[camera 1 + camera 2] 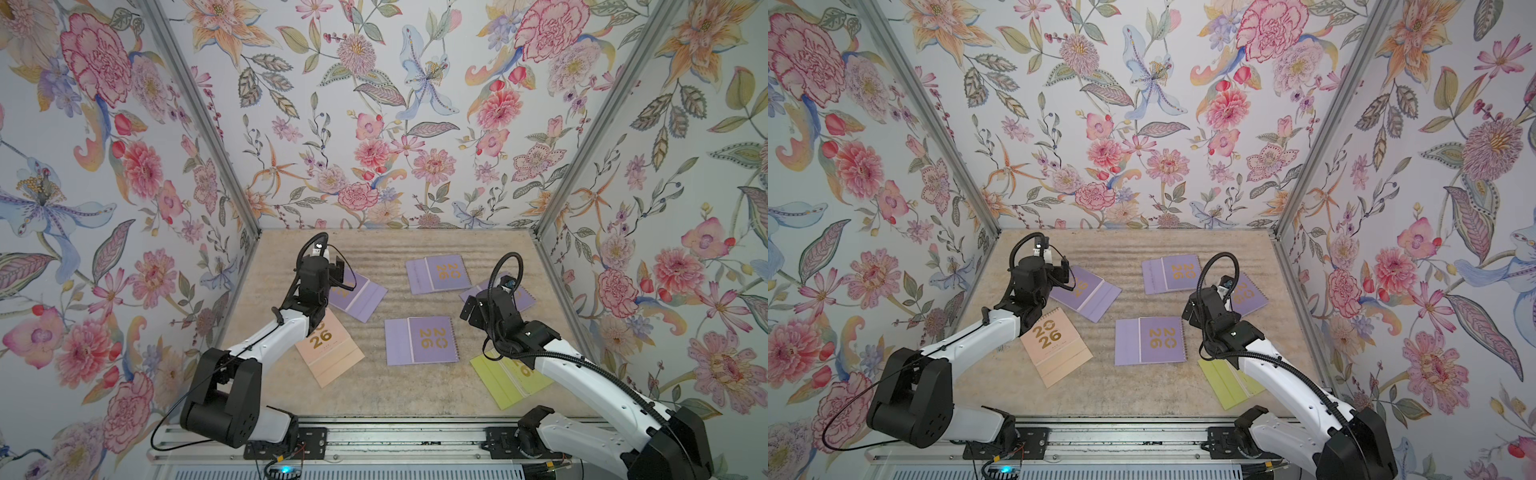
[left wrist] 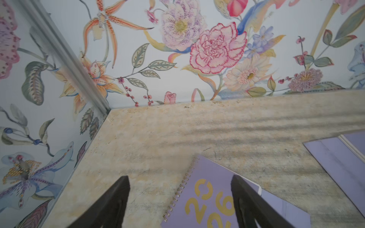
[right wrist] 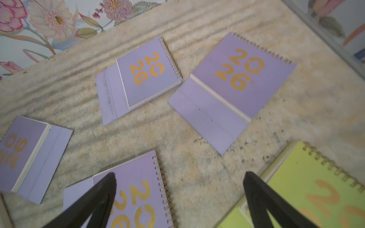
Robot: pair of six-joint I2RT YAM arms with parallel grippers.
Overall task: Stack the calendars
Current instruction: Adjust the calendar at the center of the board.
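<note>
Holding nothing in the left tool (image 2: 180,177), partly spread over the spiral edge of the lilac calendar (image 1: 361,299) left of frame centre. Could nip only the cover and fan pages, or shove it across the tabletop (image 1: 374,399). Holding nothing in the right tool (image 3: 180,174) either, spread wide between middle lilac calendar (image 1: 422,340) and lower-right yellow-green calendar (image 1: 498,384). Counting six, with upper lilac calendar (image 1: 438,274) and peach-pink calendar (image 1: 332,361): flat, apart, unstacked. Cannot see much of the right-edge lilac calendar (image 1: 525,297) behind the right arm (image 1: 590,374).

The right arm (image 1: 582,376) hides much of the yellow-green calendar (image 1: 496,380), and the left arm (image 1: 282,328) covers part of a lilac calendar (image 1: 363,300).
</note>
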